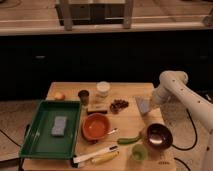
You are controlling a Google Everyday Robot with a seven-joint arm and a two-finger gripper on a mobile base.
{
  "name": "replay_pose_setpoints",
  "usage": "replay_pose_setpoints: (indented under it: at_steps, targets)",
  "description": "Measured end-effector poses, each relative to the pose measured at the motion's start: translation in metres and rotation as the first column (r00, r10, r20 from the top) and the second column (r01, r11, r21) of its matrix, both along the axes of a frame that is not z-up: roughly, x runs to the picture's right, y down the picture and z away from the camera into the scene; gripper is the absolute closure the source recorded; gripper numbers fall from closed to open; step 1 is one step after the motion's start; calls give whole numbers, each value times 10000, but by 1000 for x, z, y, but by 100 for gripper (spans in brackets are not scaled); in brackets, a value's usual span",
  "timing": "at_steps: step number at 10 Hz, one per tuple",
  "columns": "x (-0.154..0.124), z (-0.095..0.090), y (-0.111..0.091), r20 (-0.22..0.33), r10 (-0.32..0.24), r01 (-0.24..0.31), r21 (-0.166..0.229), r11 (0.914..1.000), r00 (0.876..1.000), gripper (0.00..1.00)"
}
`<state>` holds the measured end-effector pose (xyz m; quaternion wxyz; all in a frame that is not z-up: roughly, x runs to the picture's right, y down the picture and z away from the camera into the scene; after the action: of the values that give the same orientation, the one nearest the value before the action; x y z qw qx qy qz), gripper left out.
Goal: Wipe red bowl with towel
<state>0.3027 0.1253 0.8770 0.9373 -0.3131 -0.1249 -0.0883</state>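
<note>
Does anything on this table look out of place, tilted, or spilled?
Nothing looks spilled or damaged. The red bowl stands upright beside the green tray, and the dark bowl is upright too. The only unusual thing: the towel stands up from the table at the end effector, not lying flat.

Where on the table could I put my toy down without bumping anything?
Bare wood lies at the back right, between the white cup and the towel, where the gripper is. A smaller patch sits between the red bowl and the dark bowl. The front edge and the green tray side are crowded.
</note>
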Motion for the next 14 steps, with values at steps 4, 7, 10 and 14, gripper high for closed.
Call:
replay_pose_setpoints:
  at_steps: [4,7,10,14]
  targets:
    - [0,2,-3,20,34,-34,139,9999,10000,38]
    - [-3,-1,-9,57,-13,12,157,9999,10000,20]
    - [-3,1,-11,51,-89,89,150,9998,9999,20]
    - [-6,12,-11,142,-183,181,198,9996,9997,20]
